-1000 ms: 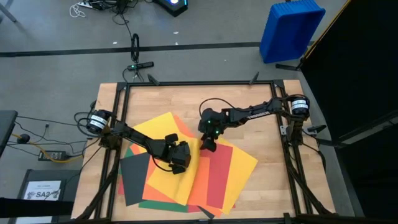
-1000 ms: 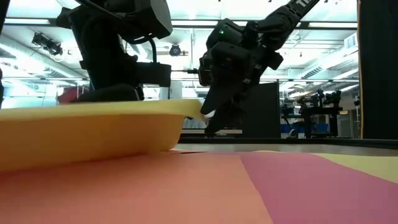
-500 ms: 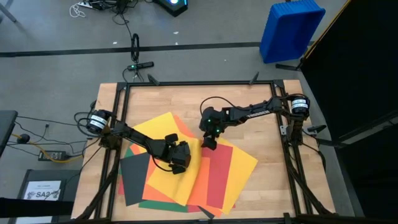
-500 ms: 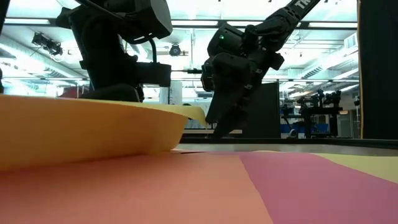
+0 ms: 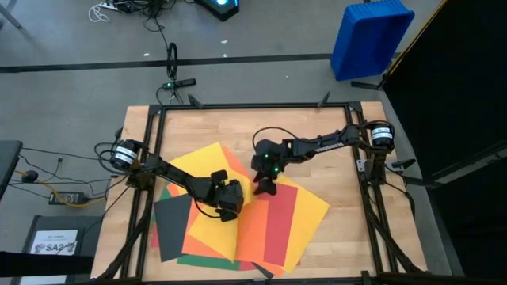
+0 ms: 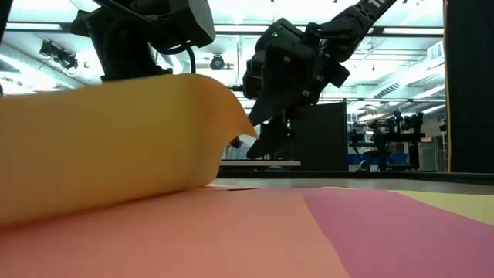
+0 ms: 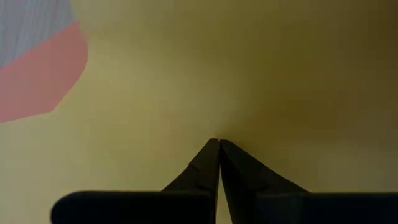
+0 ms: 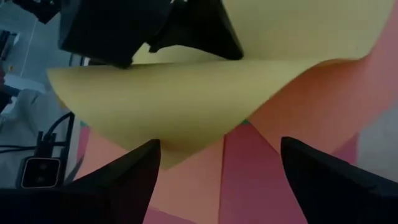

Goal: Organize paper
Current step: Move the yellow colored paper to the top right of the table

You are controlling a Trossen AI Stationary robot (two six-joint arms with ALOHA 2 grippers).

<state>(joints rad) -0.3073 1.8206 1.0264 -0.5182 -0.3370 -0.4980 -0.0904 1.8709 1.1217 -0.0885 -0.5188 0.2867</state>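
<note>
A fanned pile of coloured paper lies on the wooden table. Its top yellow sheet (image 5: 202, 170) has its right edge curled up into a hump (image 6: 100, 147). My left gripper (image 5: 227, 199) is shut and stands on that sheet (image 7: 249, 74). My right gripper (image 5: 262, 188) is open at the raised edge. In the right wrist view its two fingers stand wide apart on either side of the curled yellow edge (image 8: 205, 99). In the low view the sheet's corner (image 6: 247, 130) points at the gap between the fingers of this gripper (image 6: 258, 133). My left gripper presses its shut fingertips (image 7: 219, 142) down on the yellow sheet's face, right of its middle (image 7: 217, 127), coming from above. That part of the sheet lies flat under them. My right gripper is open at the sheet's raised right edge (image 8: 186, 134); whether a finger touches it I cannot tell.
Under the yellow sheet lie an orange sheet (image 5: 249, 226), a red one (image 5: 277, 222), another yellow one (image 5: 310, 207), a black one (image 5: 170, 226) and a green one (image 5: 198, 260). Bare wood (image 5: 317, 127) is at the far side. A blue bin (image 5: 371, 36) stands on the floor beyond the table.
The top yellow sheet's right edge has risen from a low flap into a tall hump curling toward the table's left, while the part under my left gripper stayed down. My right gripper stayed well above the table, then rose slightly and tipped up beside the lifted corner.
</note>
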